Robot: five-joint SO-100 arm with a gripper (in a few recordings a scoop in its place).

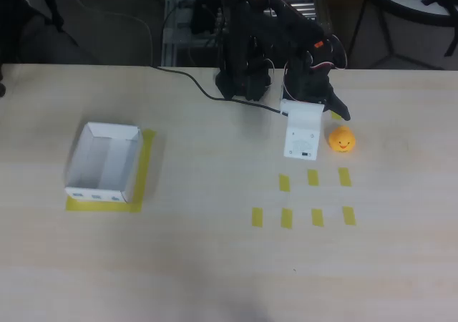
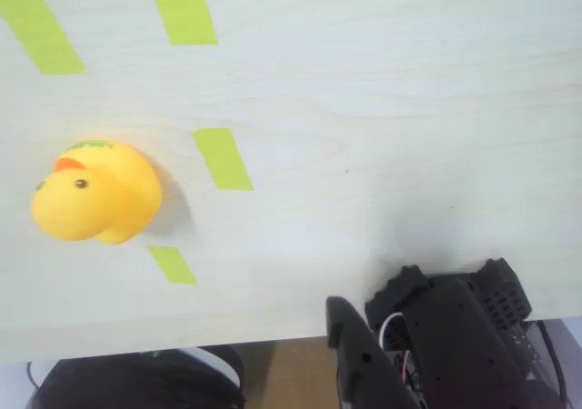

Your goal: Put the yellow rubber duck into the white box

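While hanging over the right half of the table: gripper point(image 1: 330, 122) low above the wood, just left of and behind the duck in the overhead view; white plate of the wrist pointing toward the near edge

Grip: nothing held; how far the jaws stand apart cannot be told from either view; one dark finger point(image 1: 338, 107) visible above the duck in the overhead view, dark finger point(image 2: 364, 359) at the bottom edge in the wrist view

Duck: yellow rubber duck point(image 1: 342, 139) on the bare table, just right of the white plate in the overhead view, apart from the finger; seen again in the wrist view point(image 2: 95, 191) at the left, lying with orange beak and dark eye showing, well apart from the finger

Box: white box point(image 1: 104, 162) far to the left in the overhead view, open top up, small grey marks on its near outer wall; well apart from both duck and gripper

Under the box: yellow tape patch point(image 1: 145, 166) showing along the right and near sides

Tape strips: short yellow tape strips point(image 1: 313, 177) in two rows on the table, nearer the front edge than the duck; several also in the wrist view point(image 2: 223, 158), one just beside the duck

Table: pale wood table point(image 1: 215, 265); black cable point(image 1: 187, 80) lying across its far part toward the arm base point(image 1: 243, 79)
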